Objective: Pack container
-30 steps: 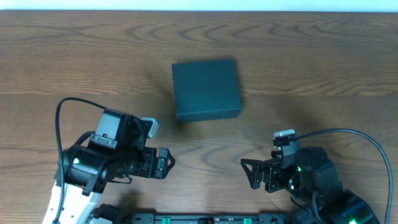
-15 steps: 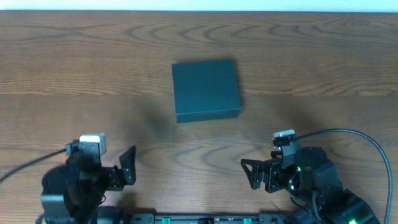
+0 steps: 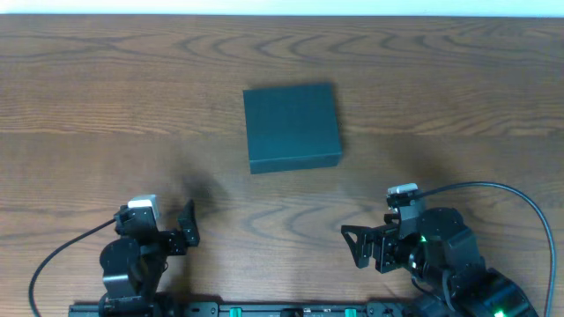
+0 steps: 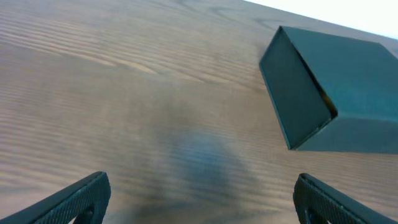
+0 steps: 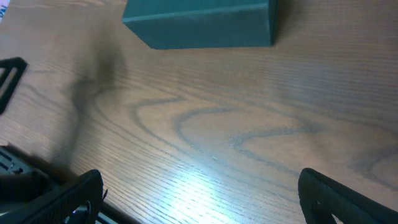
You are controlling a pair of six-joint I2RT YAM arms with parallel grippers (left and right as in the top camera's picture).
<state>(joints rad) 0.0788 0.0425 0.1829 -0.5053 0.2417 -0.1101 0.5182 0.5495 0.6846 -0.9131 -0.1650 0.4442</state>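
Teal cardboard box point(image 3: 292, 126), lid down, mid surface point(image 3: 106, 88). L arm point(image 3: 130, 260) & R arm point(image 3: 436, 251) nearby: jaws wide open, empty.

A: What's the table point(image 3: 441, 97) made of?
B: Wood grain, smooth, with a soft sheen where light strikes it.
A: And the container point(image 3: 292, 126)?
B: Matt teal card by the look, plain and smooth on every visible face.
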